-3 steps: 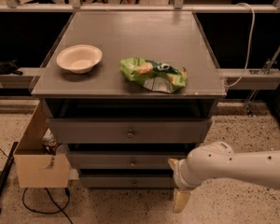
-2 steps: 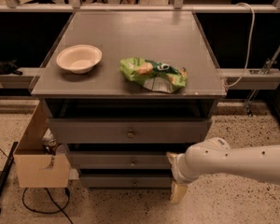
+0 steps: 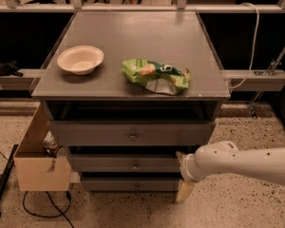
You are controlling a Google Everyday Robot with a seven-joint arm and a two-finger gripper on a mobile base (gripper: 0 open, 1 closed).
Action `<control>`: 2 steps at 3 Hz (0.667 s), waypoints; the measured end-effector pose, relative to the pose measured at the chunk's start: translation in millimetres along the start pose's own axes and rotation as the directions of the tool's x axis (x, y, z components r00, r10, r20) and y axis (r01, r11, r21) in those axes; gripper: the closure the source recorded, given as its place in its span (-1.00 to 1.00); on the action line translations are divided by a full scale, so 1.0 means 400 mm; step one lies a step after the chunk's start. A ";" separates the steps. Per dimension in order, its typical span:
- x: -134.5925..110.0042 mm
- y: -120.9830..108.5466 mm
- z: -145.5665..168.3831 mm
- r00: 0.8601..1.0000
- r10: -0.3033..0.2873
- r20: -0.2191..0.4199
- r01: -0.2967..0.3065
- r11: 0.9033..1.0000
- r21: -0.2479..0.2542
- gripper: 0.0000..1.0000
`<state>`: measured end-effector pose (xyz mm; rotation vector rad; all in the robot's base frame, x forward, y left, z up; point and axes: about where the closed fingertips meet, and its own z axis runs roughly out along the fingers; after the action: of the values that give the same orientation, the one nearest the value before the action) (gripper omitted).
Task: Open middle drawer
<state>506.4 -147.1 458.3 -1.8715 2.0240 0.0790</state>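
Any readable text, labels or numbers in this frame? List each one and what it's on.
Nothing can be quoted.
Green snack bag on the cabinet top: it carries print, but too blurred to read.
White bowl: no text visible.
Cardboard box: no text visible.
Middle drawer: plain front, no label.
Gripper, at the right end of the middle drawer: no markings visible.

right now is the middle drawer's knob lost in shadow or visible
Camera view: the middle drawer sits in dim shade, but its knob catches a faint glint and is visible; the gap above it is near black. Camera view: the tabletop is evenly lit, without harsh glare, and the gripper, at the drawer's right end, shows bright.
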 end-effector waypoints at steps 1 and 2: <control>-0.008 0.003 -0.004 1.000 -0.010 0.000 0.010 1.000 0.009 -1.00; -0.038 -0.009 0.021 0.998 -0.055 -0.009 0.056 0.998 0.009 -1.00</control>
<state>512.6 -130.5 455.9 -1.9240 1.9734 0.0457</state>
